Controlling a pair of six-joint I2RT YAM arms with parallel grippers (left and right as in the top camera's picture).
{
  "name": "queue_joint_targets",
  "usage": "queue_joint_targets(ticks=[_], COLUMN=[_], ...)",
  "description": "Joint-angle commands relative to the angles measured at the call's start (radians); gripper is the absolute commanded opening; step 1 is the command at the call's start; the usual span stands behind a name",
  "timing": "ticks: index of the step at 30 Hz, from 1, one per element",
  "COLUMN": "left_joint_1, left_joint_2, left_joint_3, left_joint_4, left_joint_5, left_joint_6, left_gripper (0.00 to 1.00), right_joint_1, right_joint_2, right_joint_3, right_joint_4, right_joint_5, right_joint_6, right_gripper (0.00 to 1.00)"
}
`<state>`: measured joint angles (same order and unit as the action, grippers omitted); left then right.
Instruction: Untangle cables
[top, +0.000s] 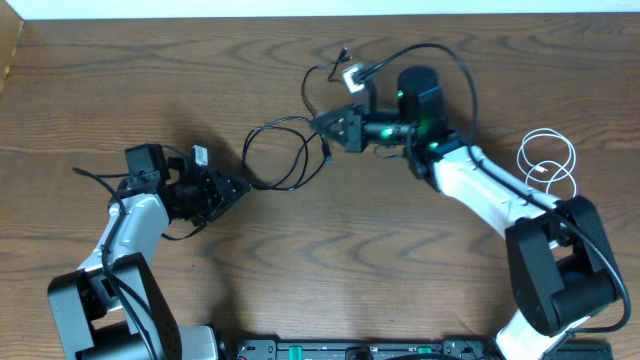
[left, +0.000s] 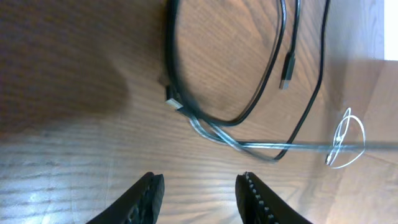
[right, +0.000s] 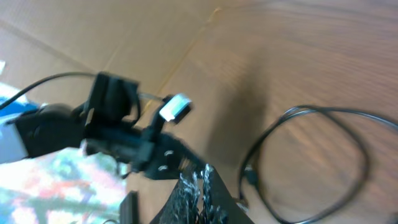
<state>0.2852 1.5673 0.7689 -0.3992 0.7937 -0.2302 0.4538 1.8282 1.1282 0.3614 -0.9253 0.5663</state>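
Parted moderately at the left gripper (left: 199, 183), nothing between the fingers (left: 149, 190), just short of where the black cables (left: 249, 112) cross on the table (left: 74, 155); pressed shut at the right gripper (right: 194, 182), with no telling whether a strand is pinched. Looks partly done: white cable (top: 548, 165) already coiled well apart beside the right arm (top: 480, 185), black cables overlapping mid-table and yet to be separated

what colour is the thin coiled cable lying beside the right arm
White. The coiled cable shows best in the overhead view.
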Motion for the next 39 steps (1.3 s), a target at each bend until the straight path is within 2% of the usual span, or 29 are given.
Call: queue_joint_targets(ticks=[1,4,16,21,26,39], left_joint_1=[-0.013,-0.026,-0.076,-0.076,-0.077,-0.164], left_joint_2=[0.002,0.002,0.002,0.002,0.002,0.002], left_joint_3=[-0.002,-0.002,-0.007,-0.015,-0.015,-0.015], left_joint_4=[0.025,0.034,-0.132,-0.126,-0.119,-0.029], left_joint_5=[-0.017,-0.017,-0.028,-0.027,-0.028,-0.029], left_joint_6=[-0.11,-0.171,-0.193,-0.309,-0.404,-0.438], left_gripper=[0.43,0.42,0.38,0.43,0.43,0.42], right_joint_1=[0.044,0.065,0.072,0.084,0.107,0.164], right_joint_2=[-0.02,-0.02,-0.02,-0.02,-0.02,-0.02], right_joint_3=[0.004,0.004,0.004,0.004,0.004,0.004], right_joint_4=[0.013,0.002,-0.013,-0.014,-0.005,0.079], right_joint_5=[-0.032,0.017,0.245,0.266,0.299,0.34], right_joint_6=[-0.006,-0.006,0.154,0.2,0.252,0.327], right_gripper=[0.01,0.01,0.01,0.01,0.01,0.01])
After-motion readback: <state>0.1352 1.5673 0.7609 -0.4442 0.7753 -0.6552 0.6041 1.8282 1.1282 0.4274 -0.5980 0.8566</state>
